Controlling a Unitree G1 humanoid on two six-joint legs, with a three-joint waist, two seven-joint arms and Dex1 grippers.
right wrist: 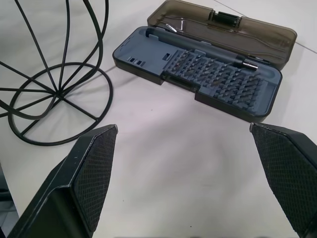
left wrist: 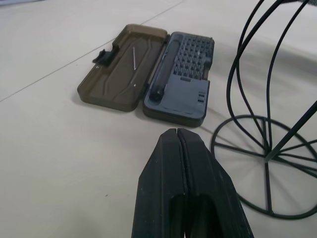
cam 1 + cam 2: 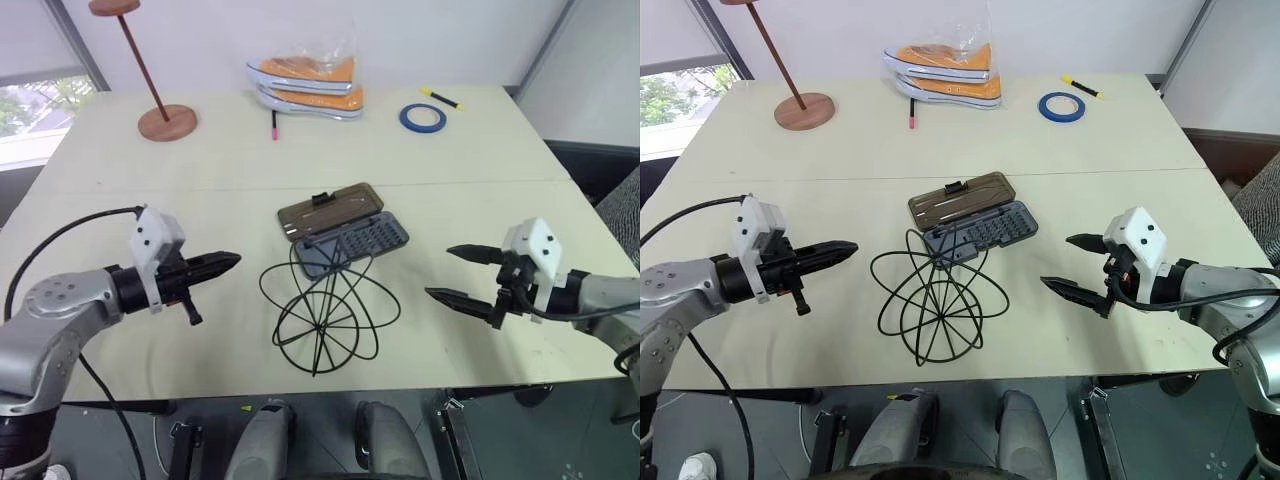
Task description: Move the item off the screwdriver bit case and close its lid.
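Looking down, I see the bit case [image 3: 352, 243] lying open mid-table, its brown lid [image 3: 329, 209] flat on the far side. The wire globe [image 3: 325, 312] stands just near of it, hoops hiding the case's near-left corner. My left gripper [image 3: 228, 262] hovers closed at left, my right gripper [image 3: 452, 274] wide open at right.

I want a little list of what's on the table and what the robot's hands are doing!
wire globe: stands on the table, leaning over the near end of the case
bit case: open, rows of bits showing
lid: flipped back flat, latch on its far edge
left gripper: shut, holding nothing, left of the globe
right gripper: open, holding nothing, right of the globe
far side: orange shoes in a bag, blue tape roll
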